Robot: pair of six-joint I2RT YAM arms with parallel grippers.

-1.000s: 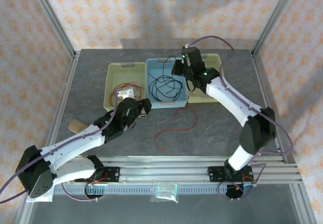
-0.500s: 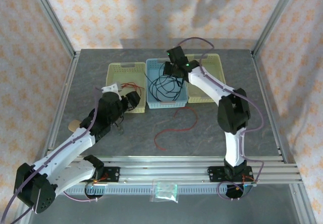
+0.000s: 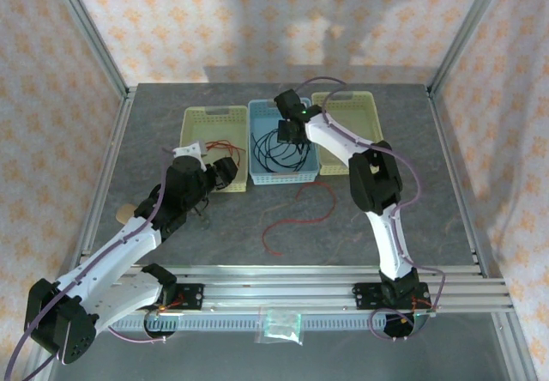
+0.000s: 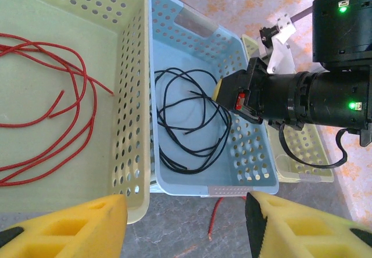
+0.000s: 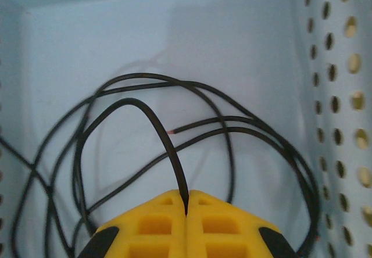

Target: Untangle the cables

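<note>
1. Top: right gripper (image 3: 288, 130) reaches into blue basket (image 3: 279, 178), sorting by colour, I judge; red cable (image 3: 300, 219) lies loose on table (image 3: 429, 192), nearer.
2. Left wrist: left gripper (image 4: 183, 211) part open, empty, idle.
3. Right wrist: clamped tight on black cable (image 5: 135, 100) inside basket.

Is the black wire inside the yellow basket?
No, the black wire lies coiled inside the blue basket.

Top camera high behind my bases, looking down on the counter (image 3: 360, 226), left wrist camera close, angled across the left yellow basket (image 4: 131, 95) into the blue basket (image 4: 256, 159), right wrist camera nearest, past my right end effector (image 5: 186, 199) into that basket, shared by all.
</note>
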